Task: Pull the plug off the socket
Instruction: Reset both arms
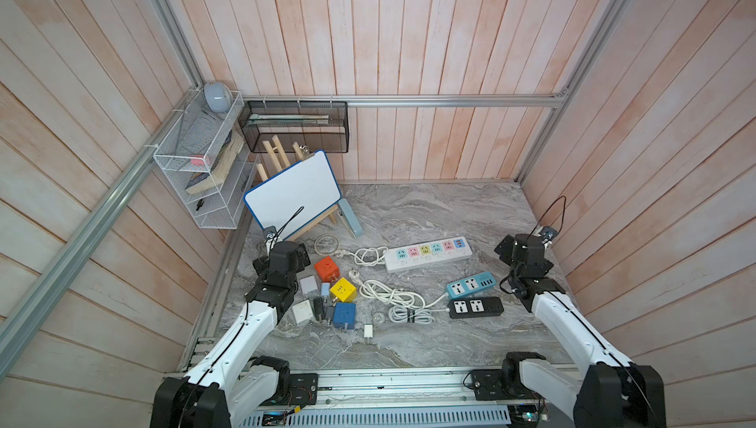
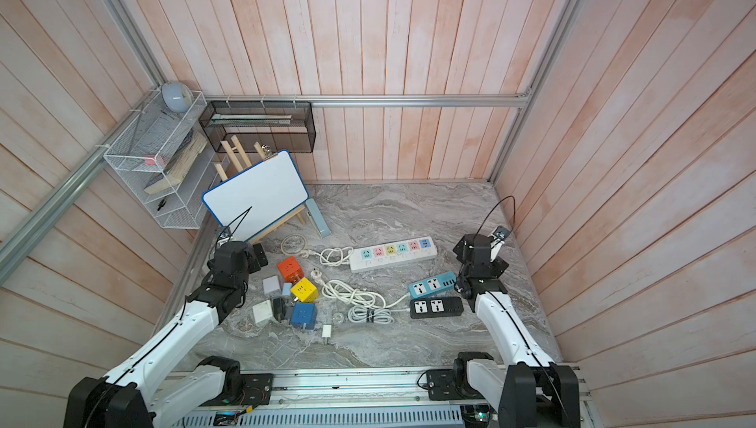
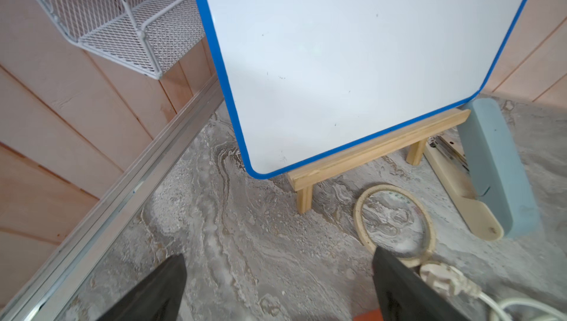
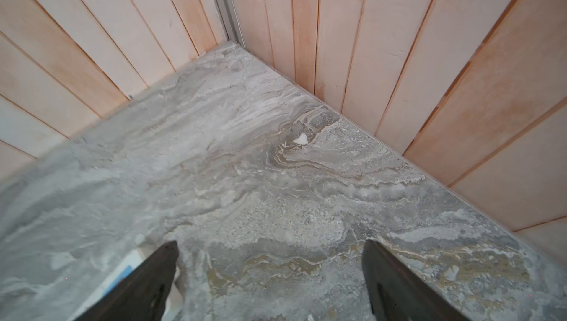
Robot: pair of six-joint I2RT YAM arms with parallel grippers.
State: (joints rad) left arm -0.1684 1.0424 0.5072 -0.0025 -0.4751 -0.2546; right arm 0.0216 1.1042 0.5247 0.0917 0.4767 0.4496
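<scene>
Overhead view of a marble-patterned bench [image 1: 429, 209] walled in by pale wooden boards [image 1: 409, 37], with two robot arms reaching in from the near edge. The left gripper [image 3: 279, 253] hangs above the bench near the left edge, its fingers spread wide with nothing between them. Its wrist camera faces a blue-framed whiteboard [image 3: 352, 58] on a wooden easel [image 3: 380, 147] in the far left corner. The right gripper [image 4: 270, 242] hangs near the right edge, its fingers likewise wide apart and empty, over bare marble. Just beside the left gripper's arm lies a cluster of cube sockets: an orange cube [image 1: 325, 269], a yellow cube [image 1: 343, 289] and a blue cube [image 1: 344, 315]. A light-blue plug [image 1: 325, 289] sits against the yellow cube on the side facing the left edge, and dark plugs [image 1: 318, 308] sit against the blue cube; whether their pins are seated cannot be told. In the middle of the bench lies a white power strip [image 1: 427, 256] with coloured outlets. Looped white cables [image 1: 384, 293] run to a blue strip [image 1: 470, 285] and a black strip [image 1: 475, 307] toward the right edge
</scene>
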